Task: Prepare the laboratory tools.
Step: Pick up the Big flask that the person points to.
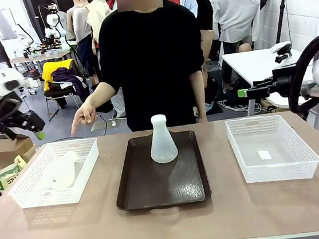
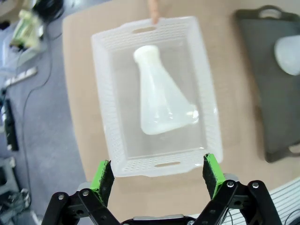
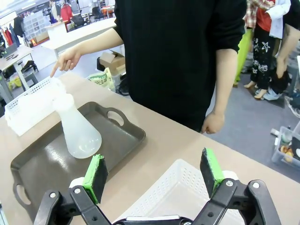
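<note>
two light, slippery flasks are judged best taken at the neck: one flask point(image 2: 161, 101) lying in the basket point(image 2: 136, 168), other flask point(image 1: 162, 140) upright. left gripper point(image 2: 157, 172), right gripper point(image 3: 152, 171): held wide, empty.

Table point(image 1: 227, 207): left basket point(image 1: 44, 199), brown tray point(image 1: 155, 186), right basket point(image 1: 278, 174).

We barely see the lying flask point(image 1: 61, 170) through the wall of the left basket point(image 1: 41, 197). From the left wrist, the standing flask point(image 2: 289, 55) is blurry and cut by the edge. We cannot tell what the white speck point(image 1: 264, 155) in the right basket point(image 1: 278, 173) is.
</note>
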You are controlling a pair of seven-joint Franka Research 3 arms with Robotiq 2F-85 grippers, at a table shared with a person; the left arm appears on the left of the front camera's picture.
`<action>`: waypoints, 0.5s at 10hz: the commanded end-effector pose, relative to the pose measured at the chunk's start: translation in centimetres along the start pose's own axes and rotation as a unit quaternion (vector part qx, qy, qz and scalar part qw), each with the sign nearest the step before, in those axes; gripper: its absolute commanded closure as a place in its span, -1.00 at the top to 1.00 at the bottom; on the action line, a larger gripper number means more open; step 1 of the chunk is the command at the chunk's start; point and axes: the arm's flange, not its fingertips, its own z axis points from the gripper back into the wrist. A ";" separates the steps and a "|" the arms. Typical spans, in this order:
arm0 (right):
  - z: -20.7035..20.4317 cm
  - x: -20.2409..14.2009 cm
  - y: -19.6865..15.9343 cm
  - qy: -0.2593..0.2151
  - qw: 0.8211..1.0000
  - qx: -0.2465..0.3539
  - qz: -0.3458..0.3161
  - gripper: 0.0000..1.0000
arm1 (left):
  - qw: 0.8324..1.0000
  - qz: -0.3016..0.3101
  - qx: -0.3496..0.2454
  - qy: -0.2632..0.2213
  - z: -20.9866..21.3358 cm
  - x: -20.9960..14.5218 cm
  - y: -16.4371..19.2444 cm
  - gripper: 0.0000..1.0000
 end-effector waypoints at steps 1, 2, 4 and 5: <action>0.0 0.0 0.0 0.006 1.000 0.002 -0.002 1.00 | 0.997 -0.005 0.017 0.079 -1.6 4.7 -1.0 1.00; 0.0 0.0 0.0 0.006 1.000 0.002 -0.002 1.00 | 0.995 -0.004 0.022 0.101 -3.7 6.3 -1.5 1.00; 0.0 0.0 0.0 0.006 1.000 0.002 -0.002 1.00 | 0.993 0.014 0.017 0.120 -7.4 8.3 -2.1 1.00; 0.0 0.0 0.0 0.006 1.000 0.002 -0.002 1.00 | 0.991 0.020 0.010 0.133 -9.1 8.8 -2.2 1.00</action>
